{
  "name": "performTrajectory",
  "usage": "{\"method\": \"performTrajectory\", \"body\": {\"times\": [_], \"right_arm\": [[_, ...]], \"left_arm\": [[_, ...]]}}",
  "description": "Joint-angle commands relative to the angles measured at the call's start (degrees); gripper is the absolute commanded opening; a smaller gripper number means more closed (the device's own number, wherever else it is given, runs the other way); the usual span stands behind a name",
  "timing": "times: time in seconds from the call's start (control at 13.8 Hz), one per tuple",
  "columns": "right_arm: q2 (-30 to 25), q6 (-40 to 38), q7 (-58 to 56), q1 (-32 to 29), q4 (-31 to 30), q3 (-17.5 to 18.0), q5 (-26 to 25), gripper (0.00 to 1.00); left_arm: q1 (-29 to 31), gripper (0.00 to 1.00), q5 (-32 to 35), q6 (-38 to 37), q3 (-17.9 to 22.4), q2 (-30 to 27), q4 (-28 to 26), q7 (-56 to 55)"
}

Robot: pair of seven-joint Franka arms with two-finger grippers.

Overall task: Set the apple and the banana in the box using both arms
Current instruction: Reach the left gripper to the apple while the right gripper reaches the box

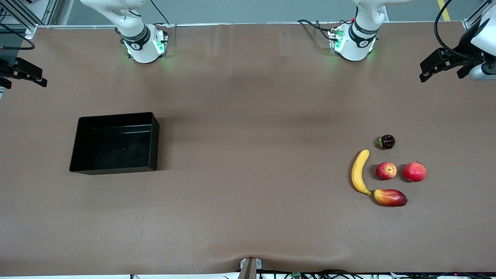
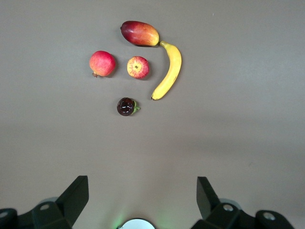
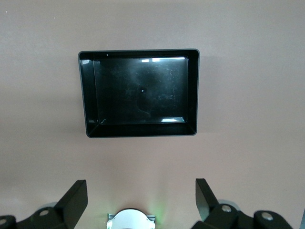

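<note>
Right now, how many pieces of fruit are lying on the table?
5, clustered toward the left arm's end: a dark plum farthest from the camera, then the banana, apple and a red round fruit in a row, and a mango nearest. None looks hidden.

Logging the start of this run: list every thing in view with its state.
box: empty, upright on table.
banana: on table, tip touching mango.
apple: on table, untouched.
red round fruit: beside apple.
dark fruit: on table.
left gripper: open, empty.
right gripper: open, empty.
</note>
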Motion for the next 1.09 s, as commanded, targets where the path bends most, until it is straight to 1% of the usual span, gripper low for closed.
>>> {"method": "performTrajectory", "body": {"times": [0.0,0.14,0.22,0.43,0.51,0.58,0.65,0.8,0.87,0.94,1.01], "right_arm": [[1.24,-0.34,0.09,-0.85,1.35,0.47,-1.02,1.0],[1.6,-0.34,0.09,-0.94,1.17,0.47,-1.02,1.0],[3.08,-0.42,0.17,-1.55,1.34,0.47,-1.2,1.0],[6.77,0.1,-0.09,-3.83,1.26,0.47,-1.11,1.0],[10.35,0.19,-0.09,-4.02,1.34,0.47,-1.29,1.0],[12.65,0.54,-0.26,-4.37,1.52,0.47,-1.37,1.0],[14.24,1.32,-0.35,-5.68,1.52,0.47,-1.11,1.0],[18.72,6.31,-0.35,-7.27,0.91,0.47,-1.11,1.0],[21.09,9.21,-0.53,-8.32,0.56,0.47,-1.11,1.0],[23.11,11.85,-2.18,-8.67,0.47,0.47,-1.11,1.0],[25.05,14.4,-6.29,-9.81,0.47,0.47,-1.02,1.0]], "left_arm": [[0.2,1.0,-0.07,-1.66,-0.12,0.62,1.32,1.67],[0.37,1.0,0.19,-1.67,0.32,1.84,2.19,2.64],[0.37,1.0,1.15,-1.67,0.32,3.07,3.33,2.73],[1.33,1.0,1.6,-0.27,0.41,7.37,1.86,1.85],[2.3,1.0,1.69,2.7,0.32,8.52,0.11,1.94],[2.83,1.0,1.69,6.64,0.32,8.79,-3.13,2.11],[2.92,1.0,1.69,12.77,0.32,8.79,-7.51,2.2],[3.36,1.0,2.04,25.43,0.41,8.71,-16.3,2.46],[3.45,1.0,3.87,31.06,0.41,9.31,-19.48,2.47],[3.45,1.0,5.37,34.6,0.41,11.24,-20.9,2.38],[3.71,1.0,5.73,36.55,0.41,13.43,-21.0,2.55]]}}
